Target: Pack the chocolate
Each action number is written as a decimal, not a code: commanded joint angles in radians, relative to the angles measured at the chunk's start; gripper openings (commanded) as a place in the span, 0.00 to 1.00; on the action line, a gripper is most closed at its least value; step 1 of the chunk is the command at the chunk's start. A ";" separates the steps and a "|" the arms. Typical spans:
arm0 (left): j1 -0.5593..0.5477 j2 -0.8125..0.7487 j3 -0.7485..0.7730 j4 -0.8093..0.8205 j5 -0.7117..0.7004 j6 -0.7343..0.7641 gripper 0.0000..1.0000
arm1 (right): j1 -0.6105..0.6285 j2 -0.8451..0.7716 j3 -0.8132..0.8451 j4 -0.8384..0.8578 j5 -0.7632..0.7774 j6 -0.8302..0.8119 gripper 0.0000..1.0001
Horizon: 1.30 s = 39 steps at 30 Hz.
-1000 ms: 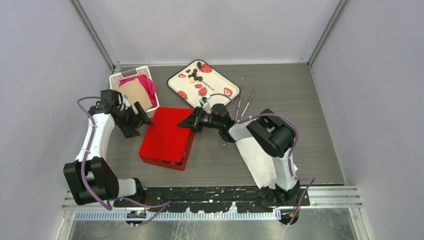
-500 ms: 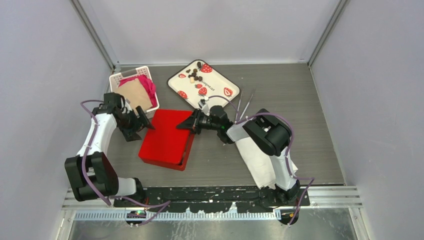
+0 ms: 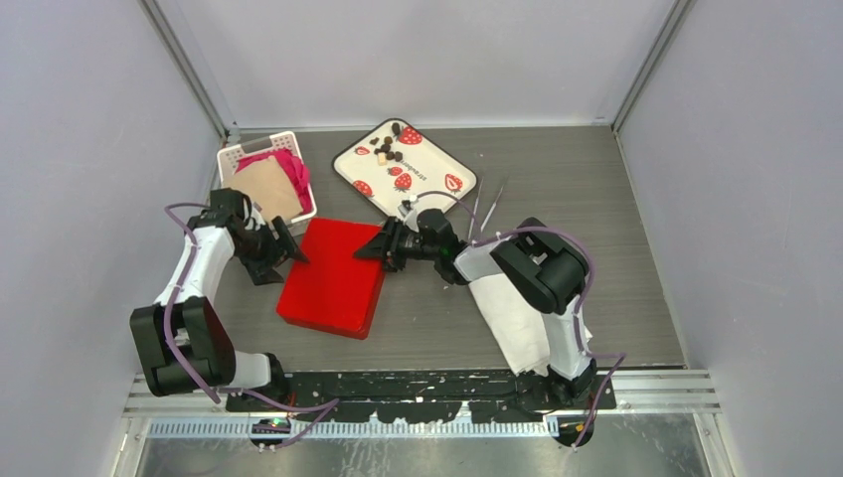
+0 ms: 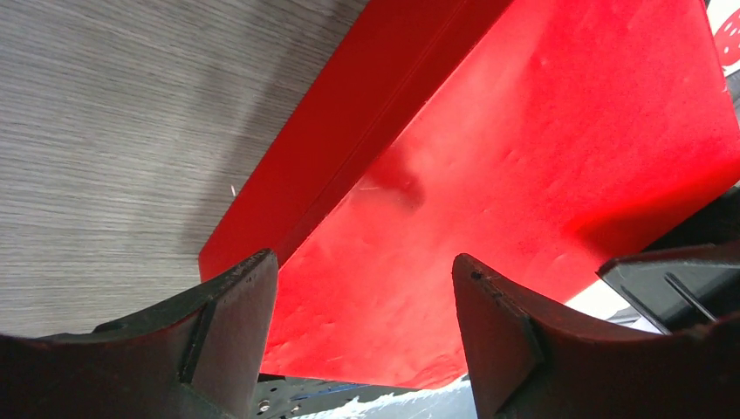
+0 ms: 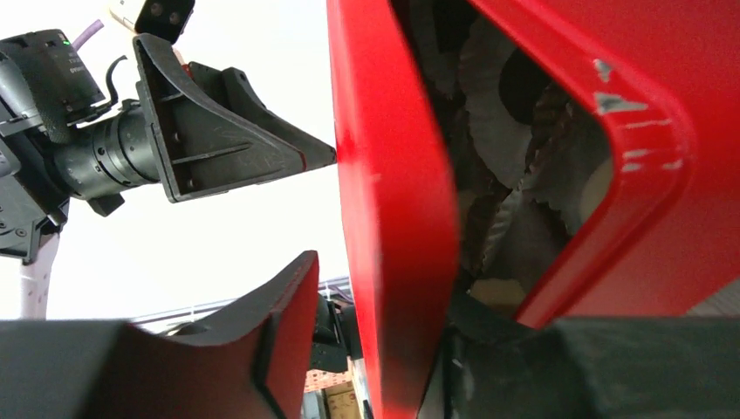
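Note:
Loose chocolate [image 3: 386, 149] lies in a small cluster at the far end of the strawberry-print tray [image 3: 427, 169]. A red box with its red lid [image 3: 333, 276] sits on the left part of the table. In the right wrist view the lid's edge [image 5: 393, 175] stands between the jaws of my right gripper [image 5: 384, 288], which is open, with a gap beside one finger. Under the lid, dark chocolate [image 5: 526, 83] sits in white crinkled paper cups [image 5: 489, 113]. My left gripper [image 4: 362, 262] hovers open over the lid's left side [image 4: 524, 175] with nothing in it.
A white basket [image 3: 231, 157] with pink cloth and brown paper stands at the back left. Metal tweezers [image 3: 489, 204] lie right of the tray. A white paper sheet [image 3: 517, 313] lies under the right arm. Grey walls enclose the table.
The lid's raised right side has dropped closer to the box. My right gripper has opened off the lid's edge. My left gripper has shifted slightly toward the lid.

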 commanded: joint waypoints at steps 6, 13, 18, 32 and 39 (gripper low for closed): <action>0.007 0.002 -0.018 0.032 0.029 0.020 0.73 | 0.006 -0.203 0.034 -0.306 0.035 -0.206 0.59; 0.007 0.005 -0.022 0.034 0.042 0.017 0.72 | 0.003 -0.289 0.099 -0.639 0.056 -0.398 0.73; 0.007 0.002 -0.025 0.034 0.048 0.017 0.72 | -0.003 -0.340 0.169 -0.932 0.118 -0.581 0.76; 0.004 0.008 -0.068 0.063 0.168 0.004 0.67 | -0.039 -0.392 0.174 -1.011 0.303 -0.546 0.77; -0.003 -0.013 -0.075 0.053 0.201 -0.010 0.68 | -0.049 -0.409 0.193 -1.046 0.369 -0.554 0.73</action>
